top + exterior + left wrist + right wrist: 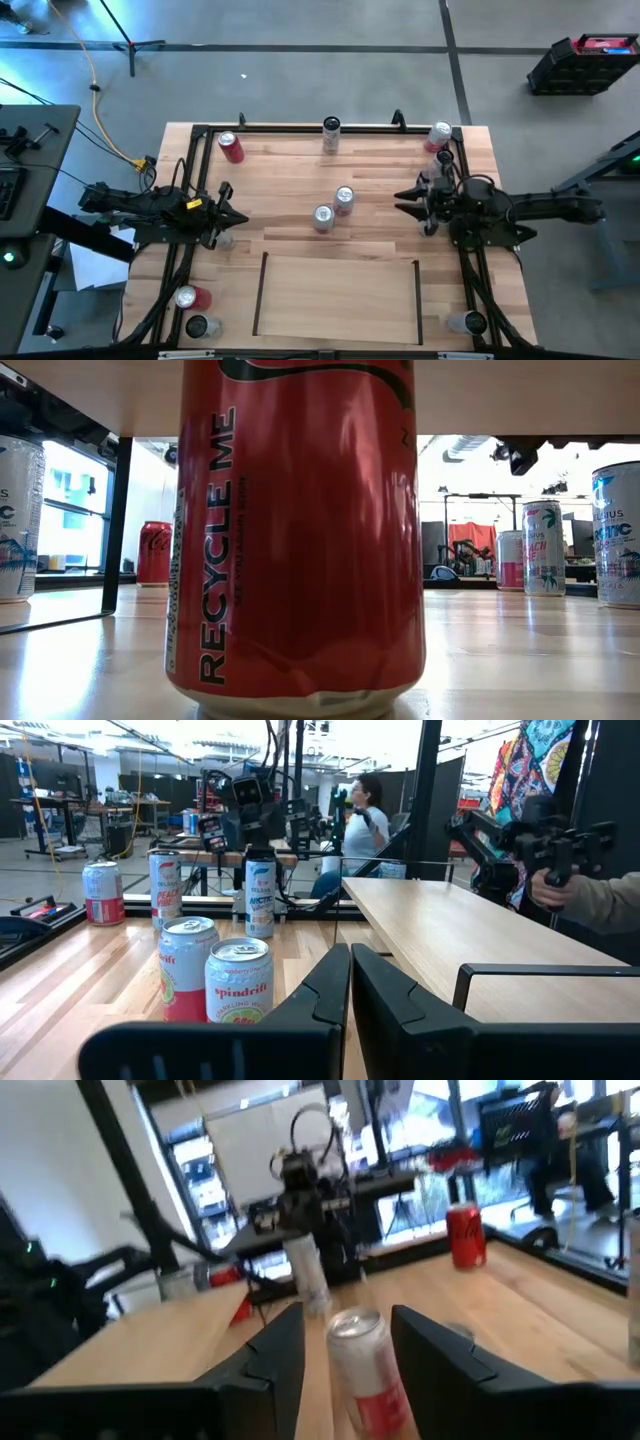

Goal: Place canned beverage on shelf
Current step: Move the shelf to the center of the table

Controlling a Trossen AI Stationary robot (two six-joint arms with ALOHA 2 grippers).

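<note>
The flat light-wood shelf (340, 295) edged by thin black rails lies at the table's near edge, with nothing on it. Two silver-topped cans (333, 207) stand upright just beyond its far rail, between the arms. The right gripper (405, 200), jaws parted, points at them; the left gripper (238, 216) is clenched.

Glossy metal red can (300, 540); smooth light-wood table (300, 170); matt black rails (262, 292).
</note>
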